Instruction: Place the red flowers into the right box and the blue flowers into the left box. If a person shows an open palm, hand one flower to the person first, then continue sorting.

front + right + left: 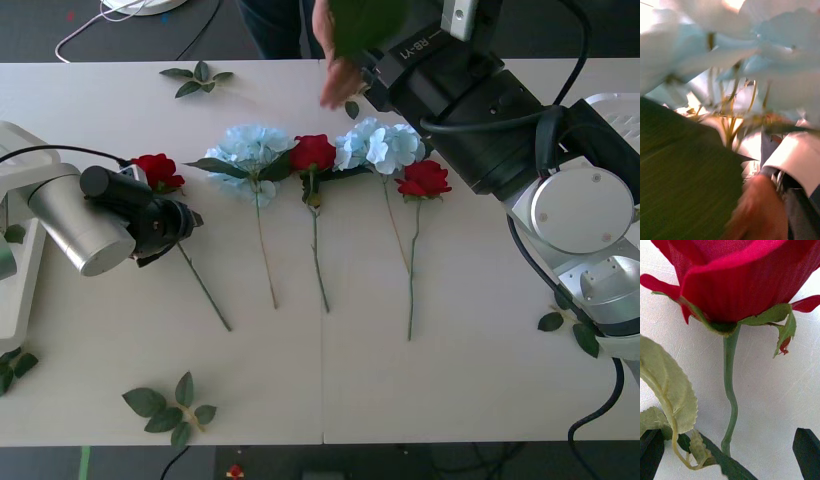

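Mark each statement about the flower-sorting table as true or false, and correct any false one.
1. Three red roses lie on the table. True: one by the left gripper, one mid-row, one at the row's right end.
2. The left gripper is shut on a rose stem. False: its fingers stand apart around the stem.
3. A person's hand is at the table's far edge beside the right arm. True.
4. The right arm holds a red rose. False: pale-blue hydrangea petals show at its wrist camera.
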{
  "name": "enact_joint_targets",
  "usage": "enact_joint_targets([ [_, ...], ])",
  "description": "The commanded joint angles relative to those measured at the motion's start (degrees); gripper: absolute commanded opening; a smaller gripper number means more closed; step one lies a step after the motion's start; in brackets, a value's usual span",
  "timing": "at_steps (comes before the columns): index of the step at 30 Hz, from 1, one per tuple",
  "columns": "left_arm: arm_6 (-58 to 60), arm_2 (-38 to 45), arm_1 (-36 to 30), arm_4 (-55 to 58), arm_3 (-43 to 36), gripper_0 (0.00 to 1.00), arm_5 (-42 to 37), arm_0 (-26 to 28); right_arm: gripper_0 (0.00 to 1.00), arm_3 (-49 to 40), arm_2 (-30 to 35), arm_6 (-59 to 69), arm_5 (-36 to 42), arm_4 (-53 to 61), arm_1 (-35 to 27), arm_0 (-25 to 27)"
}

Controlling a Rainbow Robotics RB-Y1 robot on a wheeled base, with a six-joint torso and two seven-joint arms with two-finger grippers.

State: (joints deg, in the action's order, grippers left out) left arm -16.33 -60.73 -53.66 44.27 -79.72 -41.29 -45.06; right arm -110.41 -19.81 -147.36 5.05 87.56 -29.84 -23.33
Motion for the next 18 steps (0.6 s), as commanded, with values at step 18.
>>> enact_joint_targets([
  [18,-1.5,-1.1,0.8,-0.5,1.0,1.00,0.8,-0.7,1.00,-3.8,3.5,-1.3,3.3,17.3,-8.1,9.3],
])
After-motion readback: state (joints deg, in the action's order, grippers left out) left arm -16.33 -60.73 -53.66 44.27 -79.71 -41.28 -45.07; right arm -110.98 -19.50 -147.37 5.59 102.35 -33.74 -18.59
